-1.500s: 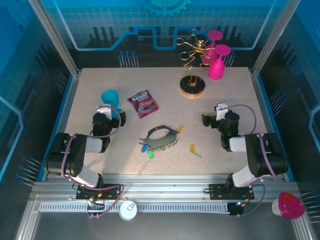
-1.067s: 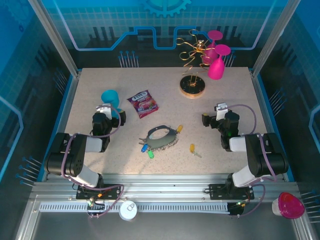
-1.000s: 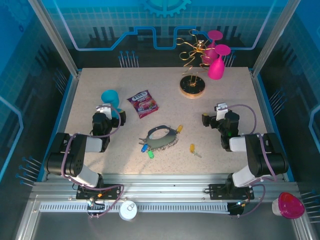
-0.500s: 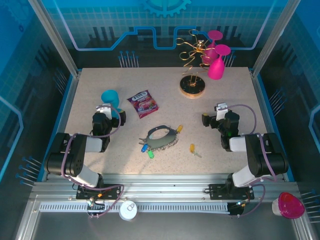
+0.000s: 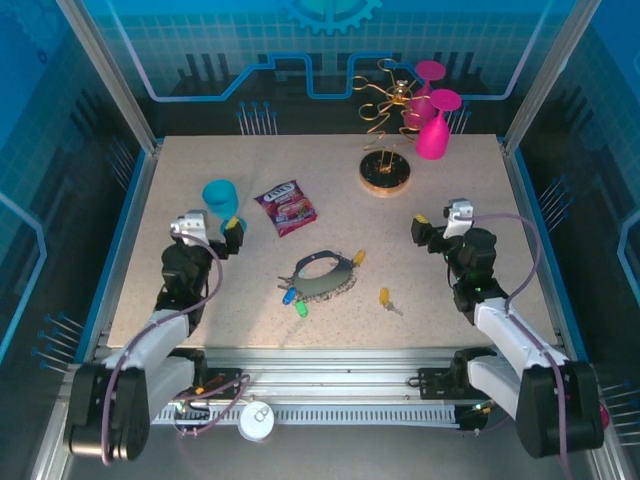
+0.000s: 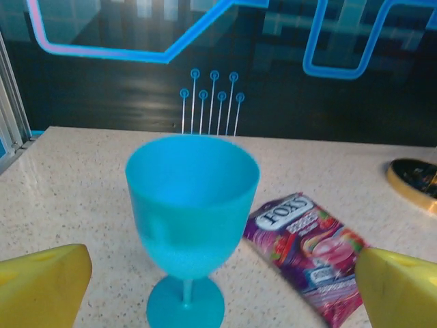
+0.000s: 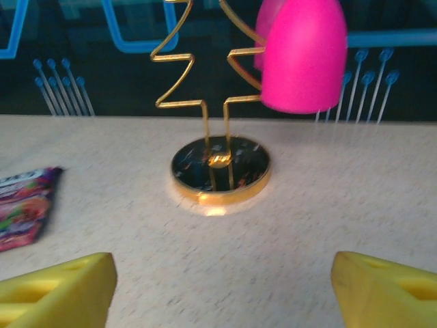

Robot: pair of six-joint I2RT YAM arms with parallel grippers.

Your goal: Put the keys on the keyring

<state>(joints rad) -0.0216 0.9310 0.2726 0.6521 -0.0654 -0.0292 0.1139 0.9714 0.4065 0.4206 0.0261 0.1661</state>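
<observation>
The keyring [image 5: 322, 272], a dark oval loop with a silvery chain, lies flat at the table's middle front. Keys lie around it: a blue key [image 5: 290, 296] and a green key [image 5: 301, 308] at its lower left, a yellow key [image 5: 358, 257] at its upper right and another yellow key [image 5: 384, 296] farther right. My left gripper [image 5: 213, 228] [image 6: 218, 301] hangs open, left of the keyring, facing a cyan goblet [image 6: 191, 198]. My right gripper [image 5: 438, 224] [image 7: 222, 290] is open too, right of the keyring, with bare table between its yellow fingertips [image 7: 54, 287].
A purple snack packet [image 5: 286, 207] [image 6: 307, 249] lies behind the keyring. The cyan goblet [image 5: 220, 195] stands close ahead of my left gripper. A gold curly wire stand [image 5: 385, 172] [image 7: 220, 167] holding pink goblets [image 5: 432, 135] [image 7: 304, 58] is at the back right.
Both arms have unfolded from their tucked pose. The left gripper has shifted slightly left, the right gripper up and to the right. Both stay open; keys and keyring have not moved.
</observation>
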